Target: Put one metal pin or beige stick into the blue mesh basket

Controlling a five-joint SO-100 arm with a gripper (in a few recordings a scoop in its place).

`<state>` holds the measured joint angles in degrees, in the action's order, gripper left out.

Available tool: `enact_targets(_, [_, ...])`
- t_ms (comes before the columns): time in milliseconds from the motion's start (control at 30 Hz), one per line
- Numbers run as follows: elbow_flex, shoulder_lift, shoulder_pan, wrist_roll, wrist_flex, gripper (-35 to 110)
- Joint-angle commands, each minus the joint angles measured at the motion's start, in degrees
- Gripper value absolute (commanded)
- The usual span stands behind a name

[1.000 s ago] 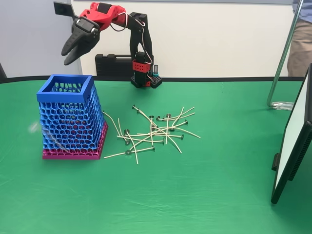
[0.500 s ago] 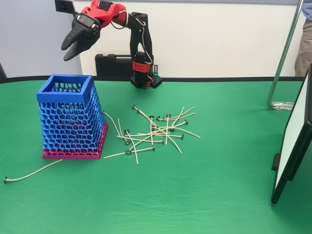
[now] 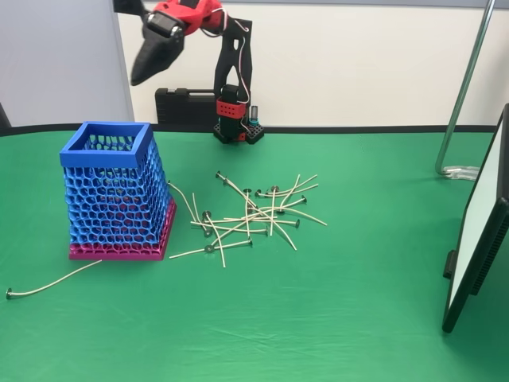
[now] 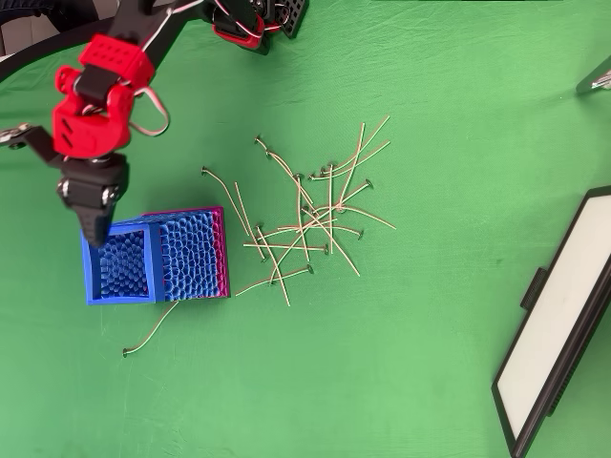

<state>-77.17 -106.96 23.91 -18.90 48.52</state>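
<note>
Beige stick [image 3: 52, 282] lay alone on the green table [image 3: 318, 318], near its left edge in the fixed view, just in front of the blue mesh basket [image 3: 115, 195] and outside it; its dark head pointed left. In the overhead view the same stick [image 4: 151, 330] curved away from the basket [image 4: 158, 256] toward the table's near side. The basket stood upright on its pink base, left of the middle. High above its back rim hung the gripper [image 3: 149, 65], black fingers on a red arm, tilted well away from straight down; in the overhead view the gripper [image 4: 95, 229] sat over the basket's left corner. The jaws looked drawn together with nothing between them, though I could hardly be sure at that angle. Right of the basket, a loose pile of sticks [image 3: 254, 215] lay crossed near the table's centre. A white panel [image 3: 477, 239] leaned at the right edge.
</note>
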Motion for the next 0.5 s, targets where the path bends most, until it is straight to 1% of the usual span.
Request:
enact_targets(0, [-6.9, -9.3, -2.8, 0.0, -0.7, 1])
enact_targets(300, [-25.0, -28.4, -13.8, 2.3, 6.1, 1])
enact_targets(467, [-36.7, -41.1, -18.9, 4.4, 7.8, 1])
